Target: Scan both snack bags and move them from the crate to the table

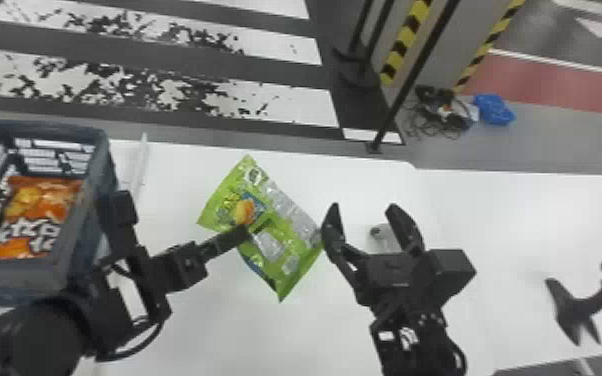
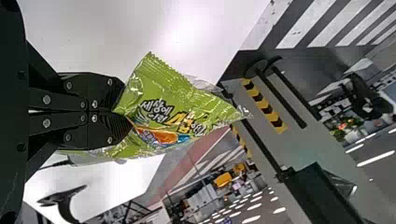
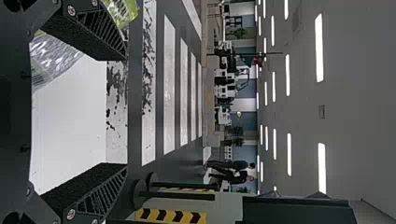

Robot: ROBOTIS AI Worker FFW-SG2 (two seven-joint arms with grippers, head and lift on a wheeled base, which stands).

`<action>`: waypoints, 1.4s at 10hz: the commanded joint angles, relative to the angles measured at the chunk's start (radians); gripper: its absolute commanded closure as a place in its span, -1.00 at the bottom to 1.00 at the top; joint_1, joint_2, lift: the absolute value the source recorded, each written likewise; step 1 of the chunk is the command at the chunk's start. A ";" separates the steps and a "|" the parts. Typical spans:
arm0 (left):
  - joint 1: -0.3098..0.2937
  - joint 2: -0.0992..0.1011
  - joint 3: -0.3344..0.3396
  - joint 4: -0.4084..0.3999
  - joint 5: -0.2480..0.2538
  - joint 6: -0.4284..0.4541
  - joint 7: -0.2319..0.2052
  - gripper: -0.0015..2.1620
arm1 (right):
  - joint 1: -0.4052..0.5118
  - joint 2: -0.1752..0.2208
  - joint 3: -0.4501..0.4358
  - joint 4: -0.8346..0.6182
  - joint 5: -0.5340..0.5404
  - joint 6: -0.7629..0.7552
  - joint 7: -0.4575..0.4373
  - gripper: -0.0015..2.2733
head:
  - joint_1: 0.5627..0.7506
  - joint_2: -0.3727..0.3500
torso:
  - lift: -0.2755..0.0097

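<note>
Your left gripper [image 1: 245,232] has the green bag [image 1: 292,245] pinched, right gripper [image 1: 362,206] is open beside it. Looks like a pre-scan handover, so get the right one around the bag's edge.

Bright, even light fills the room, and the right wrist view shows rows of glowing ceiling lights [image 3: 319,46] overhead. The white table [image 1: 525,210] washes out in a pale patch of glare on its right side in the head view, while small glints shine on the green snack bag [image 2: 163,98] in the left wrist view.
</note>
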 commanded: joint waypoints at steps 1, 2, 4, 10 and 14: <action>-0.053 -0.003 -0.081 0.090 -0.049 -0.028 0.000 0.96 | 0.000 0.006 -0.002 0.000 0.000 0.000 0.000 -0.89 | 0.41 -0.84 | 0.69; -0.057 -0.003 -0.126 0.108 -0.073 -0.083 0.035 0.02 | 0.000 0.007 -0.002 0.000 0.000 -0.003 0.000 -0.89 | 0.41 -0.92 | 0.69; -0.065 -0.003 -0.190 0.119 -0.171 -0.080 0.077 -1.00 | 0.000 0.009 0.003 0.000 0.000 0.000 0.000 -0.89 | 0.41 -0.94 | 0.69; 0.053 0.009 -0.207 -0.154 -0.524 -0.089 0.193 -0.93 | -0.002 0.007 0.004 0.000 0.000 0.003 0.002 -0.89 | 0.41 -0.90 | 0.69; 0.228 0.089 -0.017 -0.400 -0.642 -0.264 0.129 -0.92 | -0.029 0.003 0.010 0.037 -0.002 0.003 0.002 -0.72 | 0.41 -0.58 | 0.69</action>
